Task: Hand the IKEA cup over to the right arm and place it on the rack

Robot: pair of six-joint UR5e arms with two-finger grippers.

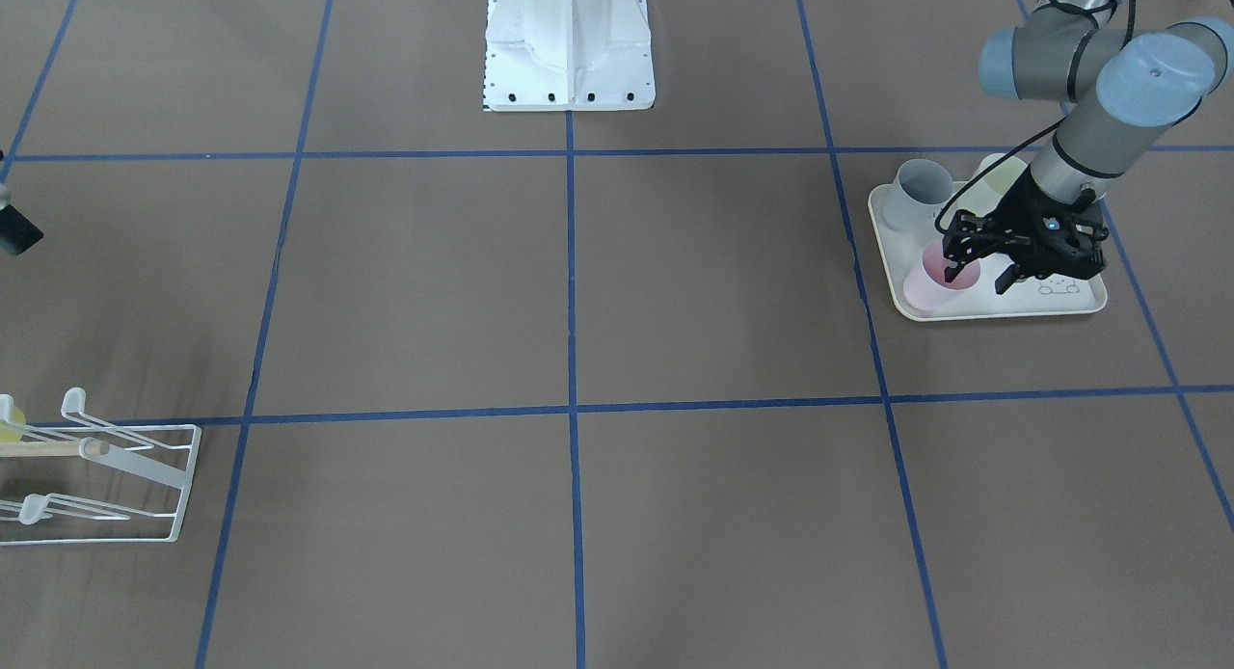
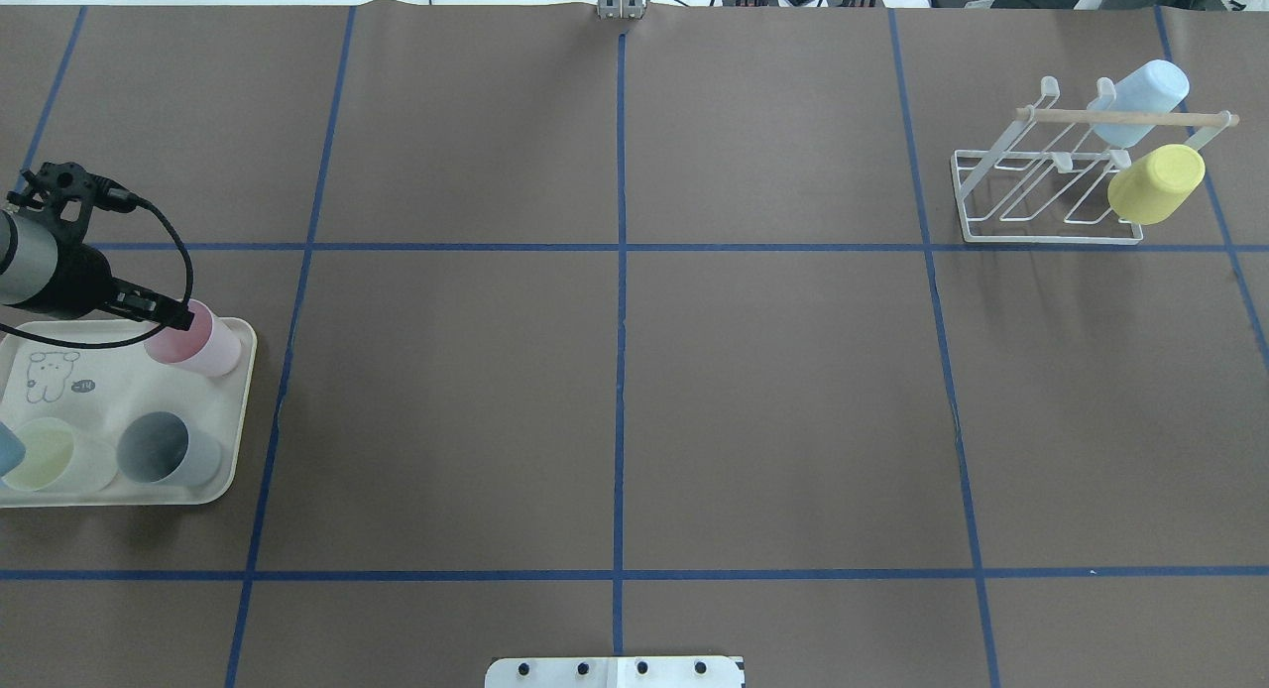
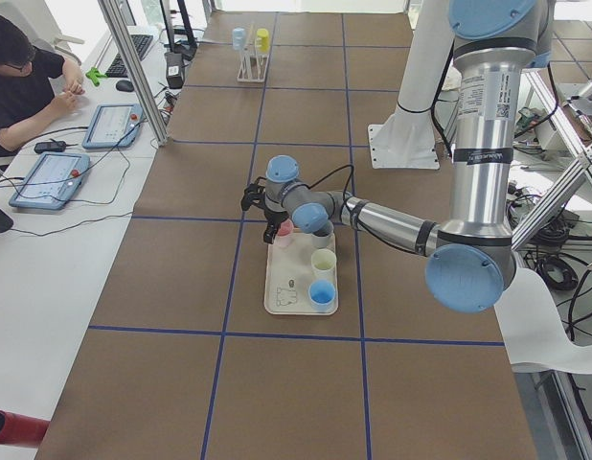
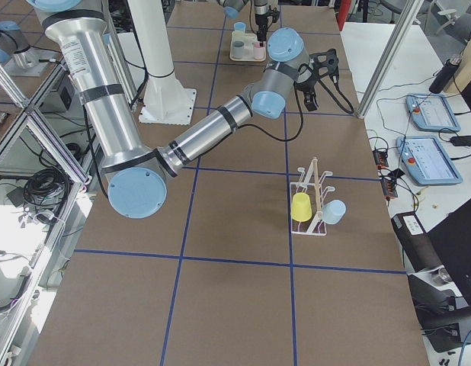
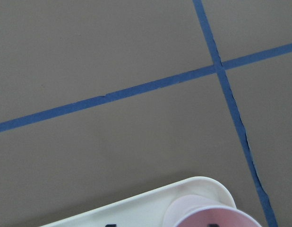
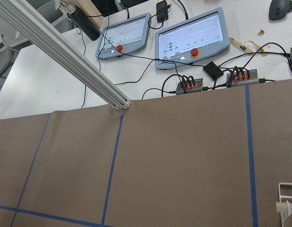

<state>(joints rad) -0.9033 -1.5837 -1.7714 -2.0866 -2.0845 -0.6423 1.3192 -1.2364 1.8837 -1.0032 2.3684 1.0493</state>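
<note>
A pink IKEA cup (image 1: pixel 935 281) stands upright at a corner of the cream tray (image 1: pixel 1022 308); it also shows in the overhead view (image 2: pixel 206 343) and at the bottom of the left wrist view (image 5: pixel 210 215). My left gripper (image 1: pixel 979 272) is open just above it, with one finger over the cup's mouth and the other outside the rim. The white wire rack (image 2: pixel 1051 200) stands far off on the right side and holds a blue cup (image 2: pixel 1138 101) and a yellow cup (image 2: pixel 1158 182). My right gripper (image 1: pixel 14 230) is open, high above the table.
The tray (image 2: pixel 236 420) also carries a grey cup (image 2: pixel 164 448), a pale green cup (image 2: pixel 42 453) and a blue cup (image 2: pixel 5 448). Blue tape lines grid the brown table. A person sits at a side desk (image 3: pixel 28 86) with control pendants.
</note>
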